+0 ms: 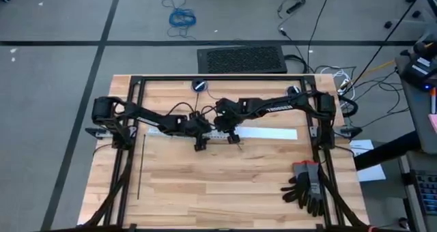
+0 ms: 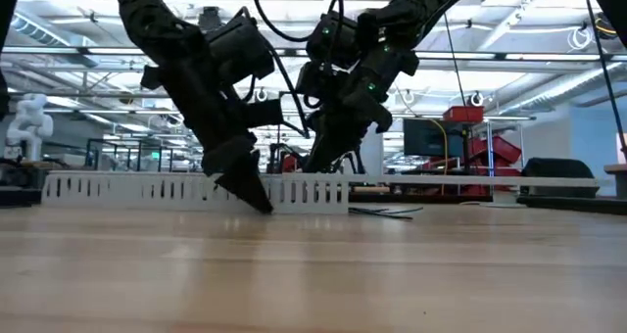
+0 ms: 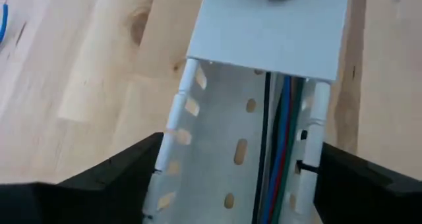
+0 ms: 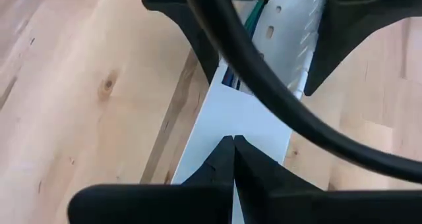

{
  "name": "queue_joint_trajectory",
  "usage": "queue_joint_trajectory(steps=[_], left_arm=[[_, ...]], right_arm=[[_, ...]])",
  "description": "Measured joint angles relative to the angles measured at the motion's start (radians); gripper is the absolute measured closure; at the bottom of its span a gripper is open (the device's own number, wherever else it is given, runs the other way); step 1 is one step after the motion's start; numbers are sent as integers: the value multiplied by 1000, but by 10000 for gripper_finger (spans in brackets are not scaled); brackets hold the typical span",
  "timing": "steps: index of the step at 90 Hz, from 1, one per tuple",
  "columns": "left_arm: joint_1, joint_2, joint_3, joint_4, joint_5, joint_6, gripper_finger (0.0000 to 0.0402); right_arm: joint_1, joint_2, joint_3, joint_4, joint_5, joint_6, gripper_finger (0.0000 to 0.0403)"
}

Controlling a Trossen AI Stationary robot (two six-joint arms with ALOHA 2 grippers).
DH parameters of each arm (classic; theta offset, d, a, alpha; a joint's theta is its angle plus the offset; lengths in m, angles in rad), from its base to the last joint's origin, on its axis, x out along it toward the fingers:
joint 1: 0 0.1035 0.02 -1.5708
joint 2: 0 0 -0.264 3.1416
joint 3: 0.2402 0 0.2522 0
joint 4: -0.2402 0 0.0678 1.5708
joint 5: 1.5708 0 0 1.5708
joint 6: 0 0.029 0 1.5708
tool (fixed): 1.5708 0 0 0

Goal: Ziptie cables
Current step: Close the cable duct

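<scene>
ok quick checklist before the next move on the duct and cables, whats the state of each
1. Cables lying inside the white duct: ok.
2. Left gripper open, one finger on each side of the duct: ok.
3. Right gripper shut over the duct cover: ok.
4. Ziptie in a gripper: not ok, it lies on the table by the left frame.
5. Ziptie already around the cables: not yet.
</scene>
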Motion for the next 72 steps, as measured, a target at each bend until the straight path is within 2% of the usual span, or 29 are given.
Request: queue_joint_trajectory(steps=[28,72], left_arm=[[-4,11,-5,92,91,-6,148],[-11,22,-5,111,102,-26,154]], right_arm=[[-1,-1,-2,-24,-12,-27,403],[8,62,0,142,-71,-1,403]])
